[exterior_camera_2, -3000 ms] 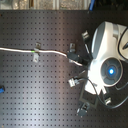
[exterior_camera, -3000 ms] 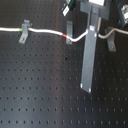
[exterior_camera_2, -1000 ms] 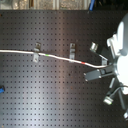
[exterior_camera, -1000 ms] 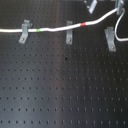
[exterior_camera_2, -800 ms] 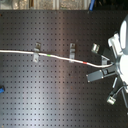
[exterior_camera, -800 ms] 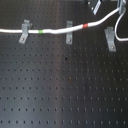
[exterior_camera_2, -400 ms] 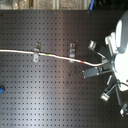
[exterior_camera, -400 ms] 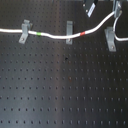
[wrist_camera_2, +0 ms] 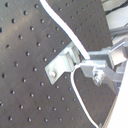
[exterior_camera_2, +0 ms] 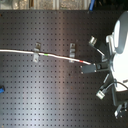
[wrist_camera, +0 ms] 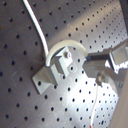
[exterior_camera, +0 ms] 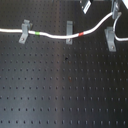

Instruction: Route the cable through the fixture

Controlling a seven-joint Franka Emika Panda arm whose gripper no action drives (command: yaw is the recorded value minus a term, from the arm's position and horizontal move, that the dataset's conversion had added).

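White cable [exterior_camera: 55, 36], with a green band [exterior_camera: 36, 33] and a red band [exterior_camera: 82, 34], running across a black perforated breadboard [exterior_camera: 60, 90]. In the first exterior view it passes the first clip [exterior_camera: 23, 31] and the second clip [exterior_camera: 69, 32], then rises toward the gripper [exterior_camera: 116, 11] at the first exterior view's upper right, above the third clip [exterior_camera: 109, 38]. Both wrist views show the cord arching over that third clip [wrist_camera: 56, 64], apparently held up above it rather than seated. The cord sags and curves freely, so it should handle as light, limp and smooth; a hold close to the clip, just beyond the red band, would likely give best control of the free span. The fingers [wrist_camera_2: 95, 67] appear to pinch the cable, though blur leaves this uncertain.
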